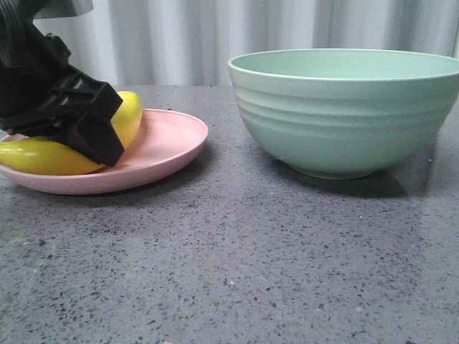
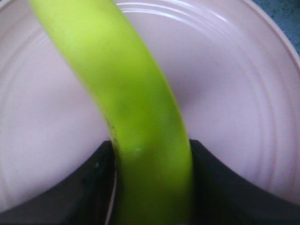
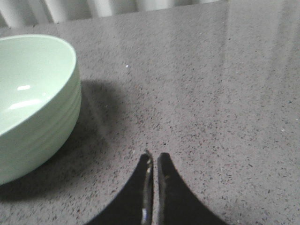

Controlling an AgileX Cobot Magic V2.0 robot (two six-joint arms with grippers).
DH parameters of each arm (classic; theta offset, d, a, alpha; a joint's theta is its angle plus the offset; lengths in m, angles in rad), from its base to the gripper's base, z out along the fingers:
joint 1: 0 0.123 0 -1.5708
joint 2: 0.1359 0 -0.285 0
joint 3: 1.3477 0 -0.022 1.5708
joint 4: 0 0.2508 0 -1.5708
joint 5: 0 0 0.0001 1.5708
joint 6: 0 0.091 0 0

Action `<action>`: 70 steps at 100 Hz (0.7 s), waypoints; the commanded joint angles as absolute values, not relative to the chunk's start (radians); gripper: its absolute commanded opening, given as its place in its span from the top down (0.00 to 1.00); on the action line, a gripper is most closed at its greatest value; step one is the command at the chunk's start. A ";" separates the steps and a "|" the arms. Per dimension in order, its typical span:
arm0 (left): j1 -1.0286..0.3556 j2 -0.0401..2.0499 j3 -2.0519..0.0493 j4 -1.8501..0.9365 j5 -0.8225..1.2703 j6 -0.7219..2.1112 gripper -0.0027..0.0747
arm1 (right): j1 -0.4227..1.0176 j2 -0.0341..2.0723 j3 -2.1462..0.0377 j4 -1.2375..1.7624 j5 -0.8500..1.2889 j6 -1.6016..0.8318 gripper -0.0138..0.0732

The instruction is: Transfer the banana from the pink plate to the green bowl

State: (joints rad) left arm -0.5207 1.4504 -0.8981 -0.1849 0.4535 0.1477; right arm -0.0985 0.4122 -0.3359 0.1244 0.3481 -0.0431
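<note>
A: Far left, the left hand (image 1: 86,132) is down on the pink plate (image 1: 168,147), its two black fingers (image 2: 225,187) pressed against either side of the banana (image 1: 43,156). Clamped on it, by the look of the wrist view. The banana lies in the plate, apparently not lifted clear.

B: And the risk?

A: That skin is glossy and round. In the wrist view the hand seems to hold it toward one end, so the long free part could swing down or slide out when it rises. If it drops from any height it might bounce off the plate onto the grey worktop (image 1: 229,272).

B: Moving right?

A: The bowl (image 1: 344,107) stands well apart from the plate, and its wall is far taller than the plate's rim. A low carry would knock the banana or the fingers against that rim and could shove the bowl along.

B: The right hand?

A: The right hand (image 3: 153,159) hangs over bare worktop beside the bowl, its tips nearly together, holding nothing. It sits on the bowl's far side, so I judge little chance of the arms meeting unless the left overshoots.
</note>
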 commanded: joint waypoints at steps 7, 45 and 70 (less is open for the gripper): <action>-0.558 1.371 -0.929 -0.203 0.403 0.148 0.70 | -0.039 0.476 -0.457 0.070 0.417 -0.048 0.91; -0.776 1.311 -1.043 -0.203 0.424 0.149 0.70 | 0.157 0.712 -0.758 0.121 0.635 -0.048 0.53; -0.894 1.313 -1.067 -0.203 0.421 0.149 0.70 | 0.262 0.841 -0.903 0.330 0.634 -0.048 0.30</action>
State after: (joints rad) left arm -0.8527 1.3464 -1.0284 -0.1856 0.4817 0.1483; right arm 0.2422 0.8064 -0.8363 0.2469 0.6906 -0.0455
